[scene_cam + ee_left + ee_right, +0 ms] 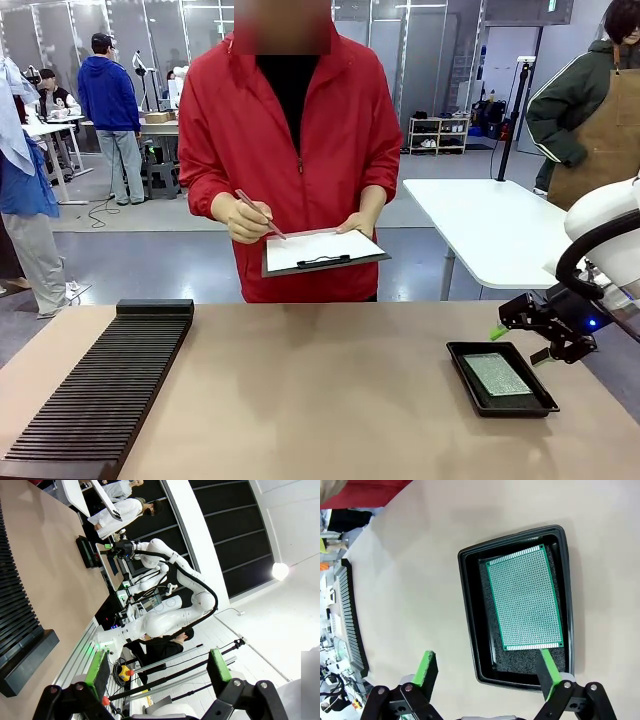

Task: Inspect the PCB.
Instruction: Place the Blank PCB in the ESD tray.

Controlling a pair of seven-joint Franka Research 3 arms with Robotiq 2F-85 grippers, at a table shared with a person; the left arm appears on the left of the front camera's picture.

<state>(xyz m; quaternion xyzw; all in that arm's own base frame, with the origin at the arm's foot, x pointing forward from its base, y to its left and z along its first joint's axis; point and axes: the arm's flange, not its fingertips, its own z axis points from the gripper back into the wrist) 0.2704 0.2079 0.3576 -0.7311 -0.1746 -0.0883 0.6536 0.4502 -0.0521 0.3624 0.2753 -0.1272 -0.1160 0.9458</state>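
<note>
**Right gripper over the tray**

The right gripper (487,672) hangs with jaws wide apart above the tray (470,610) – one finger over its rim. The PCB (525,600) lies flat inside. The left gripper (157,672) is spread too, holding nothing. The person holds a clipboard (320,250) and pen (258,213).

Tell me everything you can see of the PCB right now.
The PCB is a thin green rectangular perfboard with a fine grid of holes and pale strips along its two short edges. It lies flat on dark padding inside the shallow black tray, near the table's right side. Nothing grips it; the open right gripper hovers above.
</note>
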